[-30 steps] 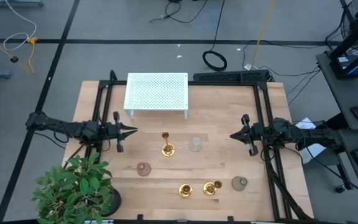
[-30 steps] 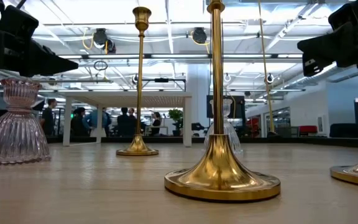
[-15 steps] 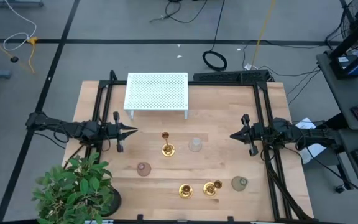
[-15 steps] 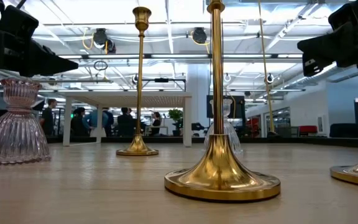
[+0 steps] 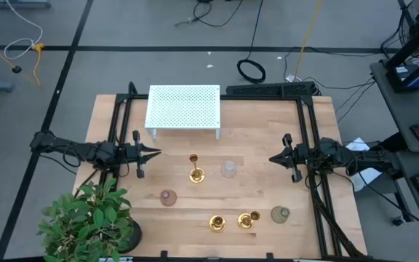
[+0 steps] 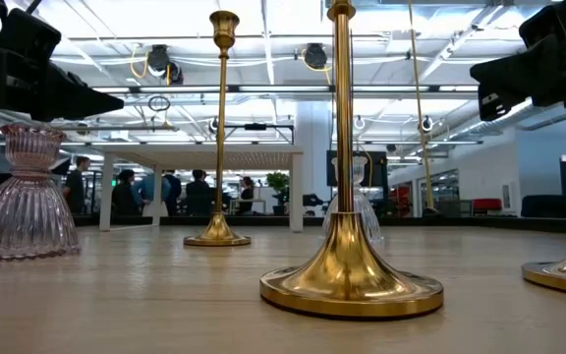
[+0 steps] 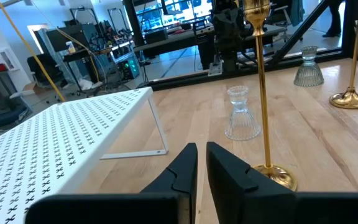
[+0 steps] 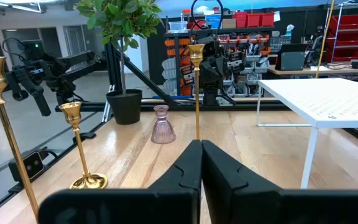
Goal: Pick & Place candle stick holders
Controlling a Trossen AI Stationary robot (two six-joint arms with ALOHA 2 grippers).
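Three gold candle stick holders are seen upright on the counter (image 5: 268, 182): one (image 5: 194, 172) near the middle, in front of the white perforated rack (image 5: 184, 108), and two (image 5: 217, 223) (image 5: 246, 220) side by side near the front edge. The left pincer (image 5: 155, 153) and the right pincer (image 5: 273, 158) are held above the counter's sides, the left one slightly open, the right one pressed together, nothing pinched.

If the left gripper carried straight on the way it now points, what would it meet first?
Most likely the tall gold candle stick holder at mid-table. The left gripper, nearly shut, points across the table toward it; its stem stands just off the line, so a narrow miss is possible.
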